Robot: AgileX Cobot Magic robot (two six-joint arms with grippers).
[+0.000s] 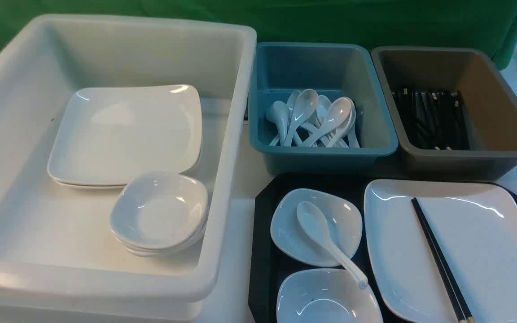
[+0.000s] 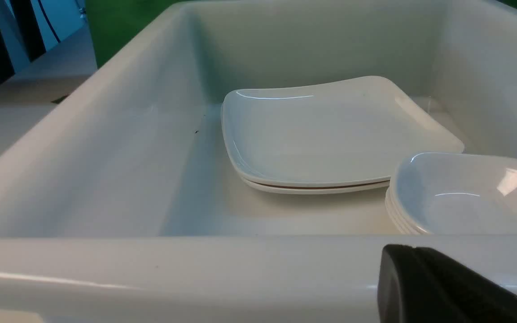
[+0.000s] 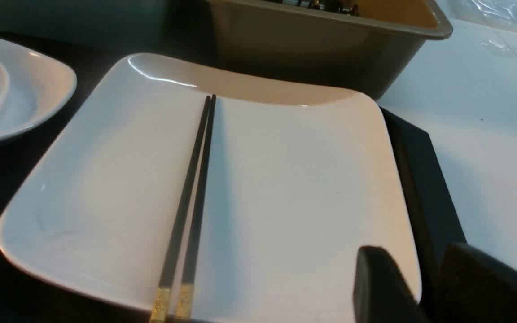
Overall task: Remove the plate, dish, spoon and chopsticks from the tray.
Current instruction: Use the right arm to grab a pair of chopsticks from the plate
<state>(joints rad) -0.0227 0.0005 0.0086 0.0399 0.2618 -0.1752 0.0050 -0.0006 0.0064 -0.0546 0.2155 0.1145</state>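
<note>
The black tray (image 1: 265, 251) lies at the front right. On it are the large white plate (image 1: 487, 251), a small white dish (image 1: 294, 233) and a second small dish (image 1: 326, 300) nearer to me. The black chopsticks (image 1: 440, 260) lie side by side on the plate. The white spoon (image 1: 319, 233) lies with its bowl in the farther dish and its handle end at the nearer dish's rim. My right gripper (image 3: 413, 251) is open and empty, over the plate's (image 3: 294, 188) near right corner, to the right of the chopsticks (image 3: 191, 202). My left gripper (image 2: 413, 249) is shut and empty, outside the white tub's near wall.
A big white tub (image 1: 236, 134) at the left holds stacked plates (image 1: 124, 134) and stacked dishes (image 1: 159, 211). Behind the tray, a teal tub (image 1: 321, 152) holds spoons (image 1: 317, 116), and a brown-grey tub (image 1: 465, 159) holds chopsticks (image 1: 429, 116). White table shows right of the tray (image 3: 424, 179).
</note>
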